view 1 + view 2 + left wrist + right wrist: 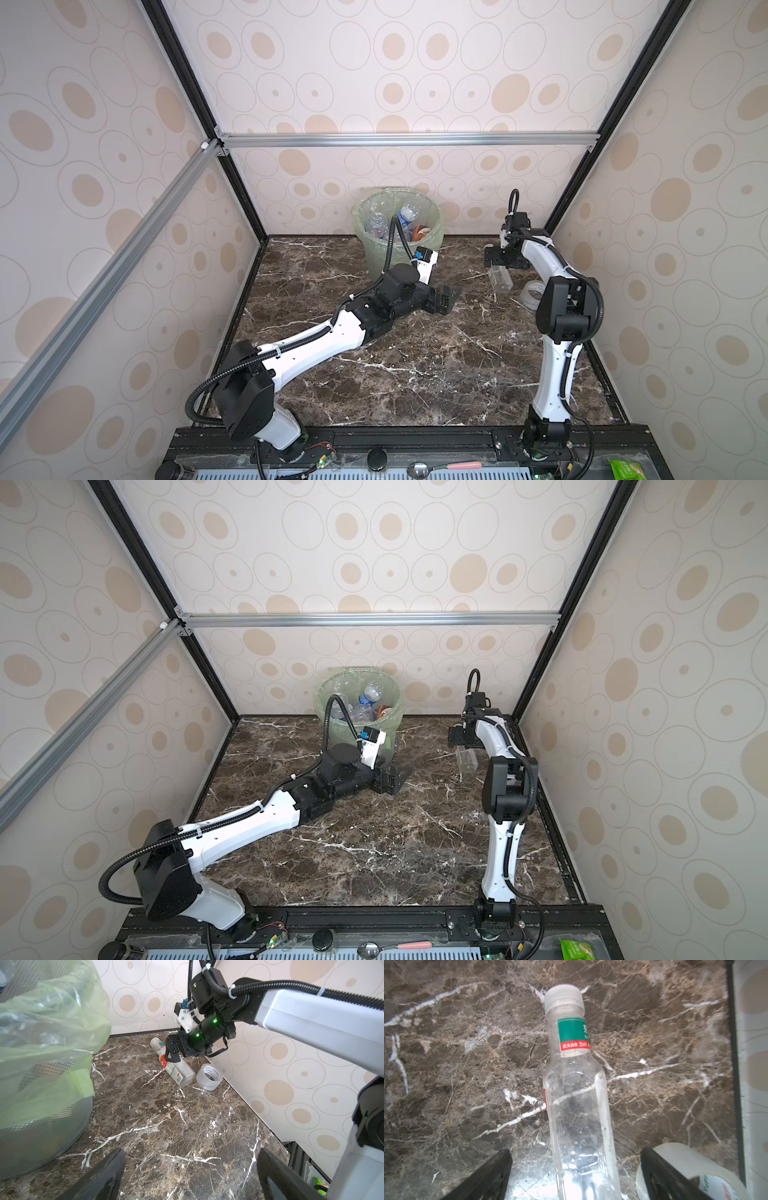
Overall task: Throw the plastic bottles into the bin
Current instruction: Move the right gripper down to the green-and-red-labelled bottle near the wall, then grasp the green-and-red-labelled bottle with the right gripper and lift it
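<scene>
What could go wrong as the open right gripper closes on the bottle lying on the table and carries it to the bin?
1. The tape roll sits right beside the bottle; the right gripper, jaws open astride it, may catch the tape too.
2. The smooth, clear bottle may slip or squirt out when squeezed.
3. The left gripper rests by the bin, so the carry could clip that arm.

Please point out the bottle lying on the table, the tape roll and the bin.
clear bottle (577, 1105): right wrist view, on its clear body.
roll of clear tape (204, 1083): left wrist view, on its outer wall.
bin (371, 255): a top view, on its front wall.
</scene>
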You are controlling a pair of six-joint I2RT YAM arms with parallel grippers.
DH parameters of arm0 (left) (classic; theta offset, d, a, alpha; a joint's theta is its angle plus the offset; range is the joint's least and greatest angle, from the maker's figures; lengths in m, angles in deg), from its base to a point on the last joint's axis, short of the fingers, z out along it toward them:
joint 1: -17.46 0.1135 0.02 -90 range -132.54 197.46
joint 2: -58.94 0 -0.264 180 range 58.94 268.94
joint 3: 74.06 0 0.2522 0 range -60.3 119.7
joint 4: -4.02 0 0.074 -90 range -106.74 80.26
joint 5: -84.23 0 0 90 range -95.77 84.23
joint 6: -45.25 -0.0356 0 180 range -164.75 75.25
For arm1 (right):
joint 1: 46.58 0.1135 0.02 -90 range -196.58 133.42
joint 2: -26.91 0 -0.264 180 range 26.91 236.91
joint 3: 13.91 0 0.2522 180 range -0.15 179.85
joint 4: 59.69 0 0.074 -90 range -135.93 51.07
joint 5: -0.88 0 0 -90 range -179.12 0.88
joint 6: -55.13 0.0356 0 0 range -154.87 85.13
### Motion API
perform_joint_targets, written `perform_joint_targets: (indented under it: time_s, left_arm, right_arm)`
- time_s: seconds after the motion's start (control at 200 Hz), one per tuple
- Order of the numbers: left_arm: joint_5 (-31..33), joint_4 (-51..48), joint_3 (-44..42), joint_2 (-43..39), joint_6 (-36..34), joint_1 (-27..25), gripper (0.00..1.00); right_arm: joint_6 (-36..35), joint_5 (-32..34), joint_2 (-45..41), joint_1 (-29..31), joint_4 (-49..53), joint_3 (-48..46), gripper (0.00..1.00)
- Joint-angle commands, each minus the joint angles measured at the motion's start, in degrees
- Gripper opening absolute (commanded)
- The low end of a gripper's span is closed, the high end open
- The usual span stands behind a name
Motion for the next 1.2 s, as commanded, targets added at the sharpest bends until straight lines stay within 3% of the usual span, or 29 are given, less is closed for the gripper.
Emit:
perform_joint_targets:
  time_s: [0.0,0.12,0.225,0.52,0.7,0.88,1.195]
  left_arm:
    - [0.79,-0.56,2.57,0.78,-1.3,-0.47,0.99]
    - [0.51,-1.19,3.48,1.46,-1.11,-0.45,0.99]
    - [0.97,-1.52,3.89,1.23,-0.94,-0.47,0.99]
    - [2.0,-1.14,1.26,-0.69,-0.15,-0.39,0.99]
    - [1.99,-0.78,-0.04,-2.69,-0.16,-0.08,0.99]
    - [3.66,-0.8,-3.27,-6.58,-0.35,1.59,0.99]
    - [2.29,-0.56,-9.38,-13.47,0.55,7.47,0.99]
  right_arm:
    - [-0.61,-1.58,2.38,-0.12,3.94,2.21,1.0]
    - [-0.56,-2.67,3.57,0.02,4.29,1.85,0.96]
    - [-0.79,-4.24,4.47,0.58,5.19,1.77,0.83]
    - [-0.38,-0.69,2.63,4.85,5.22,-3.35,0.53]
    - [1.93,-1.6,-2.01,7.85,2.53,-12.01,0.48]
    - [4.25,-0.89,-9.11,12.11,0.1,-22.01,0.48]
    - [9.15,-5.62,-22.12,20.2,-2.75,-38.78,0.53]
